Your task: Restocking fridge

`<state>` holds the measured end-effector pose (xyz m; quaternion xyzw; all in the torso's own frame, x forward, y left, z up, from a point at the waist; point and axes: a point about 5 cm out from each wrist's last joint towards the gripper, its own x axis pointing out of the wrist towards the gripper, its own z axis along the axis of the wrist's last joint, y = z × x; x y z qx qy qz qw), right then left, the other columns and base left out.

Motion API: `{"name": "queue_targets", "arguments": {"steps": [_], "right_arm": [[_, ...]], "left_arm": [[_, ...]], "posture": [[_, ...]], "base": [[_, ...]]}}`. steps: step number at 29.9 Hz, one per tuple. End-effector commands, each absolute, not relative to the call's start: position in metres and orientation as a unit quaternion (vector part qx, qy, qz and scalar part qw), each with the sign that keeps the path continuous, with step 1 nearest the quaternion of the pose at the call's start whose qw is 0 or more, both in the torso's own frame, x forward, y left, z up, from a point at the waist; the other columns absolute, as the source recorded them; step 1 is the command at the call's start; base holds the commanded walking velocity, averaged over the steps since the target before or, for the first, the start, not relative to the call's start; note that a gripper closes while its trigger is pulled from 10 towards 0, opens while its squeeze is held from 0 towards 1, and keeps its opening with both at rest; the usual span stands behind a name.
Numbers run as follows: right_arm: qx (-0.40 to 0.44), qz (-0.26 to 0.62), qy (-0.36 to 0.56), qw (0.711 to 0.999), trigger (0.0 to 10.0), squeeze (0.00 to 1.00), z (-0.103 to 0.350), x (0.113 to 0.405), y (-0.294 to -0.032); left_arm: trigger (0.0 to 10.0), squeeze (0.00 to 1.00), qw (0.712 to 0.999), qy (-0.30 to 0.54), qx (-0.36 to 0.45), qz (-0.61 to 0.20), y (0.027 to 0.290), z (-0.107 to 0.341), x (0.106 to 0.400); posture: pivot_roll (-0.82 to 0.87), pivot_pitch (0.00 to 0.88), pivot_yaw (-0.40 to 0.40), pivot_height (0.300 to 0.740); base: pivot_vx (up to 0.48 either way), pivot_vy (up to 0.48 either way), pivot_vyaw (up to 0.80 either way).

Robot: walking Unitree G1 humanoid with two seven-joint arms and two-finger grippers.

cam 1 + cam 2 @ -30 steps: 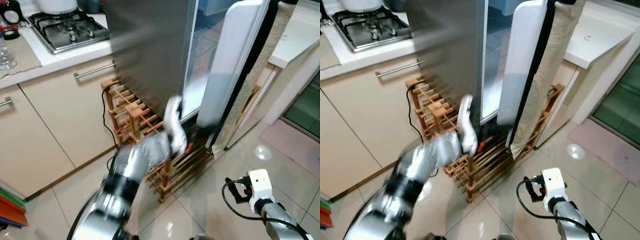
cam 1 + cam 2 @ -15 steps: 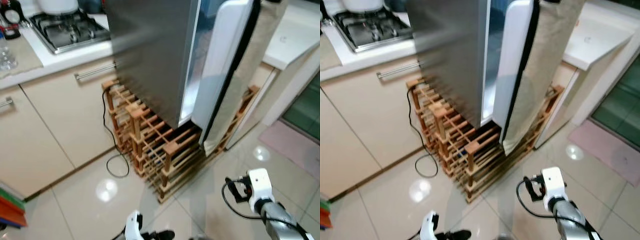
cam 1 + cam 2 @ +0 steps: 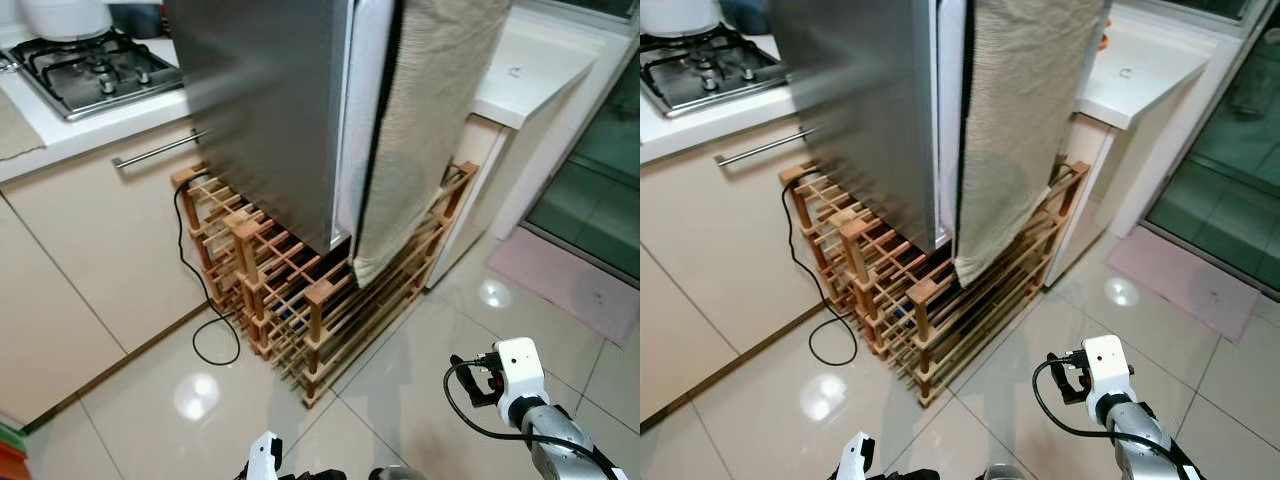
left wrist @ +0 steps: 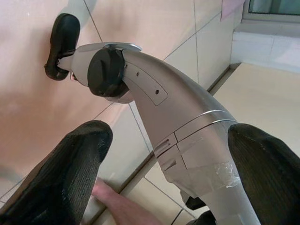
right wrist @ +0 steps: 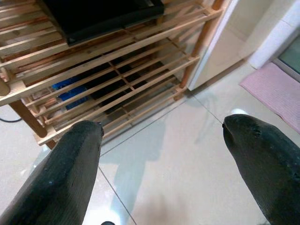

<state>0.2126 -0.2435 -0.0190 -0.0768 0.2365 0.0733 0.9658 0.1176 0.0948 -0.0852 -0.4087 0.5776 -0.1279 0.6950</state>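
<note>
The steel fridge point(image 3: 270, 110) stands on a wooden rack point(image 3: 300, 290) beside the kitchen counter. Its door point(image 3: 370, 130), draped with a beige cloth point(image 3: 425, 120), is swung in almost against the fridge body; a thin white edge still shows. My left arm point(image 3: 263, 455) hangs low at the bottom of the view. The left gripper point(image 4: 168, 140) is open, with nothing held and my own silver limb behind it. Down at the right is my right arm point(image 3: 520, 375). Its gripper point(image 5: 161, 126) is open above the tiled floor, facing the rack.
A counter with a gas hob point(image 3: 90, 70) and a cream cabinet with a bar handle point(image 3: 160, 148) stand to the left. A black cable point(image 3: 205, 330) loops on the floor by the rack. A white counter point(image 3: 540, 70) and a pink mat point(image 3: 570, 285) lie to the right.
My left arm has dropped from the fridge's lower edge to hang low. The fridge door has swung from open to almost shut. The camera has shifted right.
</note>
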Motion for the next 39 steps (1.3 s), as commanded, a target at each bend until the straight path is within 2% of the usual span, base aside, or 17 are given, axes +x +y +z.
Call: {"name": "queue_targets", "arguments": {"steps": [1,39], "right_arm": [[-0.080,0.069,0.233,0.967,10.0,0.00,-0.0171,0.2121,-0.2468],[-0.079,0.069,0.241,0.965,10.0,0.00,-0.0186,0.2123,-0.2475]], "left_arm": [[10.0,0.00,0.677,-0.049,-0.277,-0.680,-0.1011,0.3267,0.2685],[10.0,0.00,0.679,-0.040,-0.276,-0.679,-0.0985,0.3271,0.2698]], "posture": [[-0.15,0.000,0.014,0.730],[-0.15,0.000,0.000,0.730]], "base": [[0.000,0.000,0.00],[0.000,0.000,0.00]]}}
